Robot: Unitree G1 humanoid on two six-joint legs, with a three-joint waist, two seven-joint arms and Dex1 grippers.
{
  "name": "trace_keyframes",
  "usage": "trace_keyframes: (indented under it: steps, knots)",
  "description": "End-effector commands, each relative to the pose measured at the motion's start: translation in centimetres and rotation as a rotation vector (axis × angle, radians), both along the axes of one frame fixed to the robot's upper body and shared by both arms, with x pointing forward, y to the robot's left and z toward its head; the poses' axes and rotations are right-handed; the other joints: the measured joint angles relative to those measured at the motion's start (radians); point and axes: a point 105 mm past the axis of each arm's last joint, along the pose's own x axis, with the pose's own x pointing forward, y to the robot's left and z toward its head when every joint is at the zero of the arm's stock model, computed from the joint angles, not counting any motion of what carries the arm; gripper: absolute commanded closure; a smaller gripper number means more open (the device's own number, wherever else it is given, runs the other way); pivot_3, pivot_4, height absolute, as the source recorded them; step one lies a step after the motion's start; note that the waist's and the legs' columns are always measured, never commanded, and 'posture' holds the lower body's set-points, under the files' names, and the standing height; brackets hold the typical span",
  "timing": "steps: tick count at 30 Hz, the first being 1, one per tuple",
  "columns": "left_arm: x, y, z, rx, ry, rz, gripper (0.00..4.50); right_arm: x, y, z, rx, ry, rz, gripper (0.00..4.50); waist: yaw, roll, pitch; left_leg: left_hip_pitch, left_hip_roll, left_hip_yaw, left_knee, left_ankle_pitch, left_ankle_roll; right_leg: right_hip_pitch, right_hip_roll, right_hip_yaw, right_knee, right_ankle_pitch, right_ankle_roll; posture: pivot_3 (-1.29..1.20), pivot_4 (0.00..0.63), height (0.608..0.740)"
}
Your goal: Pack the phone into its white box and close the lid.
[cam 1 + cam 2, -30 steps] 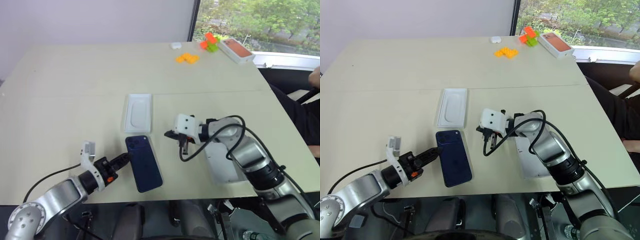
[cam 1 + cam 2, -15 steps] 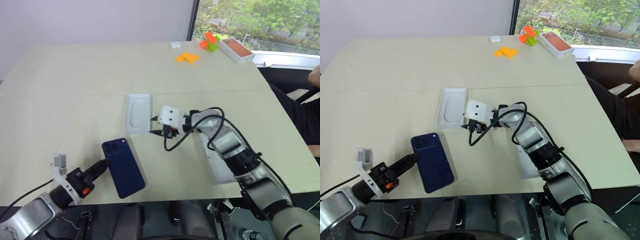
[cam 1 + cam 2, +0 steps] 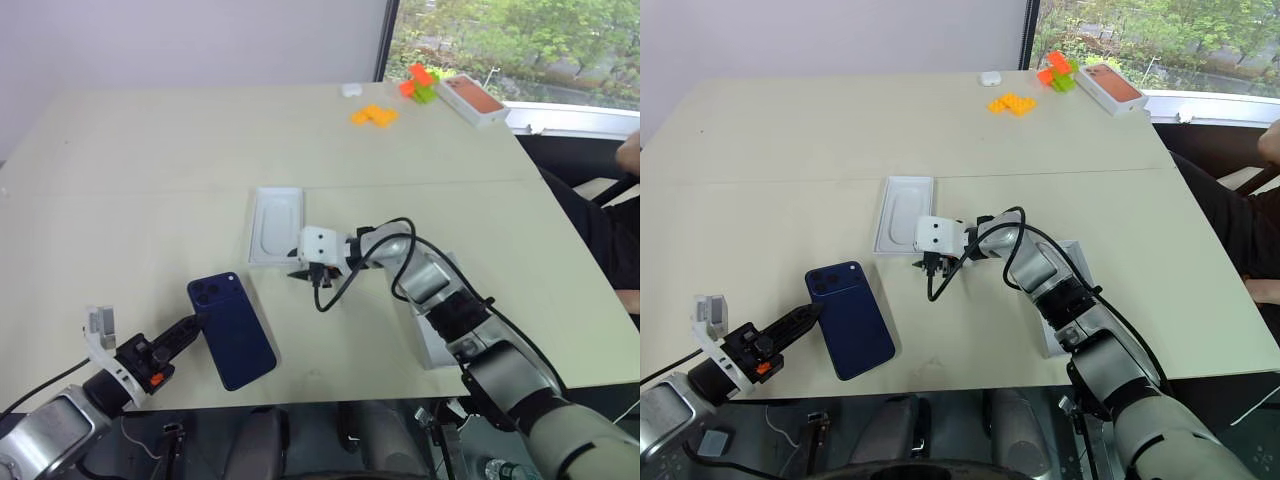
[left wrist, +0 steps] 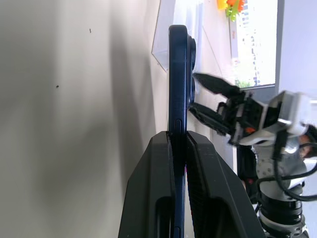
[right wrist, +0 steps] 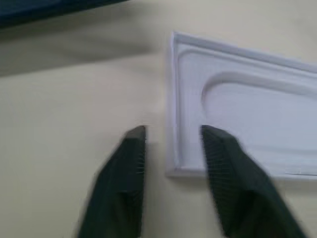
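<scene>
**Phone pulled aside, right gripper comes to the white tray**

The left gripper point(image 3: 175, 334), jaws closed on the phone point(image 3: 232, 316), has carried it to the left. The right gripper point(image 5: 171, 148) has moved across to the white box point(image 3: 275, 225); its jaws stand open astride the near corner wall. Packing is probably next.
</scene>
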Motion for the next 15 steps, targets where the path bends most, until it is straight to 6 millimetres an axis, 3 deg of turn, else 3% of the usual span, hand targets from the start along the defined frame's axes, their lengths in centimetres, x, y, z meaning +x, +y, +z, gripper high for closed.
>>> trace_keyframes:
  steps: [1,7,15]
  knots:
    - [0.1,-0.1,1.5,-0.004,-0.072,-0.009,4.50,-0.2,0.2,0.4,0.000,-0.020,0.018,4.47,-0.001,0.000,0.000,0.000,0.000,0.000,0.000,0.000,0.000,0.000,0.000,0.000,0.000,0.000,0.000,0.00,0.150,0.740]
    - [0.2,0.0,2.2,-0.011,-0.107,-0.013,4.50,-0.3,-0.4,1.1,0.007,-0.043,0.013,4.47,0.000,0.000,0.000,0.001,0.000,0.000,0.001,0.000,0.000,0.000,0.000,0.000,0.003,0.000,0.000,0.00,0.150,0.740]
    - [1.3,1.4,4.6,-0.007,-0.225,0.044,4.50,-4.4,-5.2,1.8,-0.094,-0.058,0.117,4.47,0.005,0.000,0.000,0.000,-0.002,0.000,0.001,0.000,0.000,0.000,-0.002,0.001,0.004,0.000,0.001,0.00,0.150,0.740]
